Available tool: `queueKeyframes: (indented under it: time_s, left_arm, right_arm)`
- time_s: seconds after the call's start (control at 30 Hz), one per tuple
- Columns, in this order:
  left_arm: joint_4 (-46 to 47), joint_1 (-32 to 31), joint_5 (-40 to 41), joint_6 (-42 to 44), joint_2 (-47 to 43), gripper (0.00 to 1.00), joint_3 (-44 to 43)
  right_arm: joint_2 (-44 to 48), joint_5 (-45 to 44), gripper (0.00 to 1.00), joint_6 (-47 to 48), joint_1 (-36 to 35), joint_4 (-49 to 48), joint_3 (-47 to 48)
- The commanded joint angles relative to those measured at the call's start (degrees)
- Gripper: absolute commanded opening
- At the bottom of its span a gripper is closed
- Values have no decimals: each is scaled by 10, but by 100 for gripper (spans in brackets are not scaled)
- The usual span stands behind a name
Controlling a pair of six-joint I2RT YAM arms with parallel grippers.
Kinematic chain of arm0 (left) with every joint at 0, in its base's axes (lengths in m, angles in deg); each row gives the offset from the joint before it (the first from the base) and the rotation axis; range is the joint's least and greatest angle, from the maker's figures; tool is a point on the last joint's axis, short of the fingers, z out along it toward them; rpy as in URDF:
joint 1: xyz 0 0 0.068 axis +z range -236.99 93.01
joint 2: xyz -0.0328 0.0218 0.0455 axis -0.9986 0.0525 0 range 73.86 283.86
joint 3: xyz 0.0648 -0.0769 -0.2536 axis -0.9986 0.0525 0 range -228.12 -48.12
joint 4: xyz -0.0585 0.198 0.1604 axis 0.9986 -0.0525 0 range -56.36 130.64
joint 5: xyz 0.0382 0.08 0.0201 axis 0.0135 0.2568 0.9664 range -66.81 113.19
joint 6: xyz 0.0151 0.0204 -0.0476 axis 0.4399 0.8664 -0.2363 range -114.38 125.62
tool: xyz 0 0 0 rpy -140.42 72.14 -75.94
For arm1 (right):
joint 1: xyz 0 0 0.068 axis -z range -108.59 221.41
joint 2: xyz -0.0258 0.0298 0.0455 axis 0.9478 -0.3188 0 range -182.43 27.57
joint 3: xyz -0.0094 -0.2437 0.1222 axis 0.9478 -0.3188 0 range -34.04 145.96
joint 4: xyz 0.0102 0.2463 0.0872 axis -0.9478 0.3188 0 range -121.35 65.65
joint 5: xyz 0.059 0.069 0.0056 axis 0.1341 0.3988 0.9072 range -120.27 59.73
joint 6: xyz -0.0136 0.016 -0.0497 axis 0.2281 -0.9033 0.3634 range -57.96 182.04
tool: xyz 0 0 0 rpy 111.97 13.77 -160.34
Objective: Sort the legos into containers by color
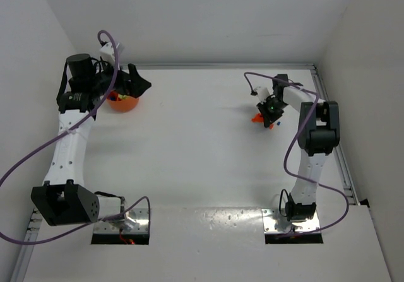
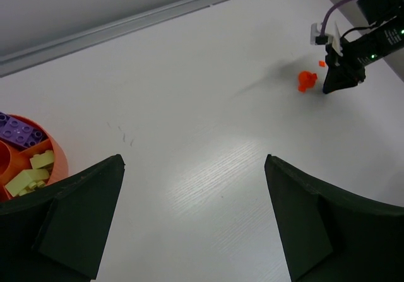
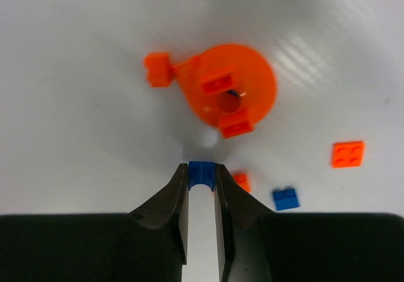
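Note:
My right gripper (image 3: 202,167) is shut on a small blue brick (image 3: 202,175) and holds it just above the table. Beyond it lies a round orange piece (image 3: 230,96) with two orange bricks (image 3: 216,80) on it and a third (image 3: 158,69) at its left edge. Loose on the table are an orange brick (image 3: 348,154), a smaller orange one (image 3: 240,181) and a blue brick (image 3: 286,198). My left gripper (image 2: 194,162) is open and empty, beside the orange bowl (image 2: 58,159). The bowl holds a purple brick (image 2: 19,130) and yellow-green bricks (image 2: 31,171).
In the top view the bowl (image 1: 122,103) is at the far left by my left gripper (image 1: 140,86), and my right gripper (image 1: 271,113) is at the far right. A metal rail (image 1: 328,115) edges the table on the right and the back wall is close.

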Motion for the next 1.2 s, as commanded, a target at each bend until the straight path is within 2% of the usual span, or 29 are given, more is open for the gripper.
queueKeyframes:
  time_s: [0.0, 0.13, 0.17, 0.3, 0.33, 0.4, 0.43, 0.47, 0.53, 0.57, 0.6, 0.77, 0.9, 1.0, 1.07, 1.17]
  left_arm:
    - [28, -3, -31, -22, -24, 100, 33]
    - [74, -15, -87, -50, -43, 100, 93]
    - [85, -15, -93, -66, -51, 100, 107]
    - [183, -43, -130, -114, -84, 100, 190]
    - [190, -65, -130, -114, -91, 100, 215]
    - [190, -89, -103, -108, -98, 100, 229]
    - [190, -111, -95, -98, -98, 98, 234]
    - [190, -126, -80, -88, -98, 96, 240]
    - [184, -154, -25, -74, -98, 92, 240]
    - [184, -180, -16, -69, -86, 90, 234]
    - [176, -195, -9, -55, -78, 90, 226]
    - [147, -314, 50, 16, -52, 83, 206]
    - [156, -363, 79, 41, -24, 72, 206]
    - [184, -383, 94, 41, -9, 70, 206]
    - [216, -383, 99, 14, 5, 68, 206]
    - [244, -383, 105, -15, 21, 67, 199]
  right_arm:
    - [66, 97, 9, -27, -5, 61, 26]
    - [87, 275, 9, -101, -10, 148, 105]
    - [87, 348, 8, -114, -10, 158, 117]
    - [81, 510, 8, -209, -15, 138, 123]
    - [81, 571, 8, -232, -15, 109, 115]
    - [81, 611, 8, -327, -21, 42, 68]
    - [104, 642, 8, -371, -26, -55, 44]
    - [111, 664, 8, -468, -27, -106, 19]
    - [118, 732, 8, -581, -33, -223, -62]
    - [125, 739, 8, -637, -33, -331, -88]
    - [125, 739, 8, -704, -38, -363, -123]
    - [125, 751, 8, -723, -44, -352, -124]
    - [138, 746, 8, -799, -56, -397, -130]
    - [158, 734, 8, -828, -68, -455, -158]
    - [175, 734, 8, -895, -73, -512, -190]
    - [182, 728, 8, -908, -73, -532, -196]
